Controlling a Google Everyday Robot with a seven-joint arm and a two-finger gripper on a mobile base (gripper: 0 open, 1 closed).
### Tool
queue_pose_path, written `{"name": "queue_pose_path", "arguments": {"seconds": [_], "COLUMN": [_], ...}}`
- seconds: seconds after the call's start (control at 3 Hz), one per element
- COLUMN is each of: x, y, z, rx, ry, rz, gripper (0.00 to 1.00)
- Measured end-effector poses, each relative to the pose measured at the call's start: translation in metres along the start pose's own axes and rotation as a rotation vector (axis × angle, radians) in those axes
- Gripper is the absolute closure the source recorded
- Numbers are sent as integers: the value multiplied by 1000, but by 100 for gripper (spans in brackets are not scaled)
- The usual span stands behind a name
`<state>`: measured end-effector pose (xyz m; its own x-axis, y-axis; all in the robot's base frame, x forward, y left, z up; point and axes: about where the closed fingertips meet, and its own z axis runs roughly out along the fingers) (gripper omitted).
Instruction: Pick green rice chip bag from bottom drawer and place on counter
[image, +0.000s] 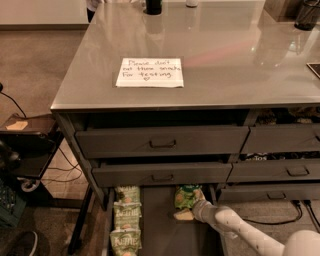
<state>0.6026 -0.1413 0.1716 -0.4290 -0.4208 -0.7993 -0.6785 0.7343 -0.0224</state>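
The bottom drawer (160, 230) stands pulled open under the counter (225, 60), its dark floor showing. The green rice chip bag (188, 196) lies near the drawer's back, right of centre, partly under the drawer above. My gripper (186, 214) sits inside the drawer at the bag's lower edge, at the end of the white arm that comes in from the lower right. A white handwritten note (150, 73) lies on the counter.
Three paler green bags (126, 222) lie in a row along the drawer's left side. Two shallower grey drawers (162, 142) above are slightly open. More drawers (280, 170) stand to the right. Dark items (153, 6) sit at the counter's far edge. A cart and cables (30, 150) are on the left.
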Motion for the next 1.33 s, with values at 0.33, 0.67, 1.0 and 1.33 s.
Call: {"name": "queue_pose_path", "arguments": {"seconds": [0.33, 0.67, 1.0, 1.33], "x": [8, 15, 22, 27], "y": [-14, -25, -35, -44], "z": [18, 34, 43, 50], "rx": [16, 23, 38, 58], "ry": [27, 47, 63, 90], "rz": [48, 84, 104, 103], "gripper": [0, 0, 0, 3]}}
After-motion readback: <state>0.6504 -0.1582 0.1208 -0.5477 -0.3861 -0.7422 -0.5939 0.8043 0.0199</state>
